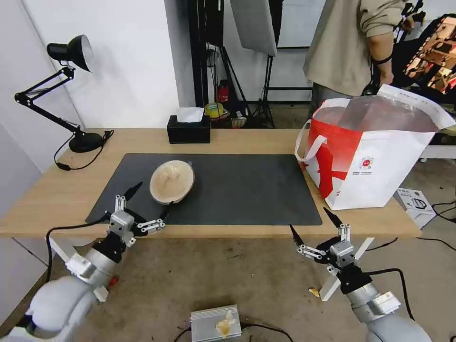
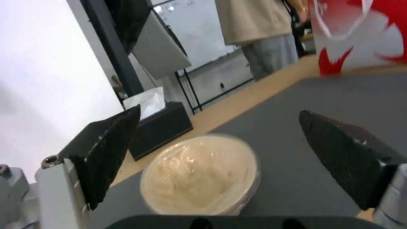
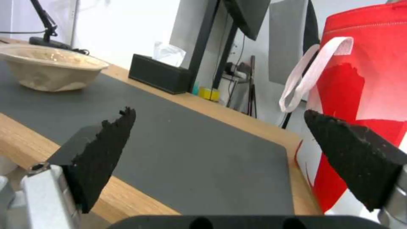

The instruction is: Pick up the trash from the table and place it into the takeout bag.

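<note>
The trash in view is a beige bowl with a clear lid, upright on the left half of the dark grey mat on the table. My left gripper is open at the table's front edge, just short of the bowl, one finger on each side of its near rim. In the left wrist view the bowl lies between and just beyond the spread fingers. The takeout bag, white with a red panel, stands open at the table's right end. My right gripper is open at the front edge, near the bag.
A black tissue box sits at the table's back edge and a black desk lamp at the back left. A small white carton and a silver box lie on the floor. A person stands behind the bag.
</note>
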